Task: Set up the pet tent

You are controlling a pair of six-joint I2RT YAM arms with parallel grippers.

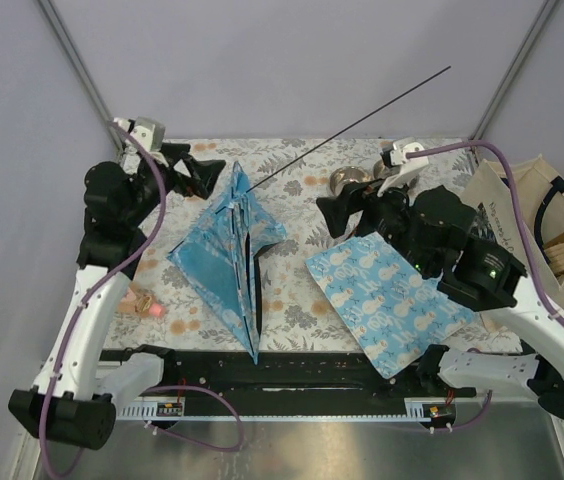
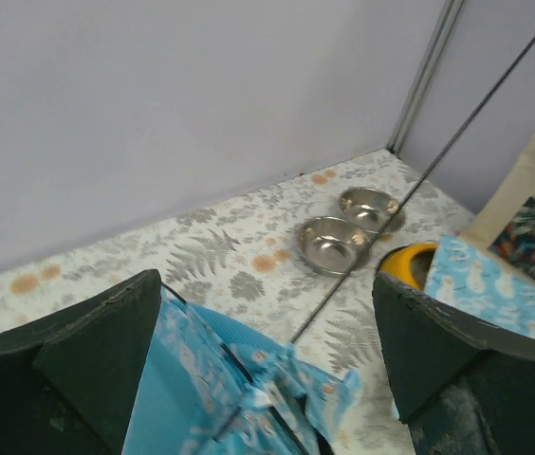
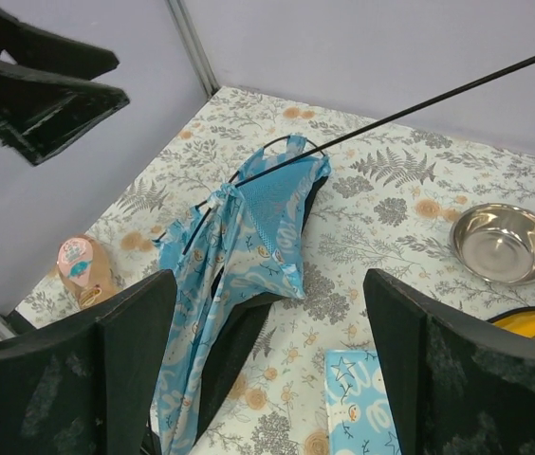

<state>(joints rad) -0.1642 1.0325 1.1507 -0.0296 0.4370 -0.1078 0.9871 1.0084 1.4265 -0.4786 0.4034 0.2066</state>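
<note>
The pet tent stands upright, partly folded, on the left-middle of the table, blue snowman fabric with black edges. One thin black pole sticks out of its far tip and slants up to the back right. My left gripper is open just left of the tent's far tip, holding nothing. My right gripper is open and empty to the right of the tent, above the table. The tent also shows in the left wrist view and the right wrist view.
A flat blue printed mat lies right of the tent. Two steel bowls and a yellow bowl sit at the back right. A canvas bag stands at the right edge. A small pink toy lies at the left.
</note>
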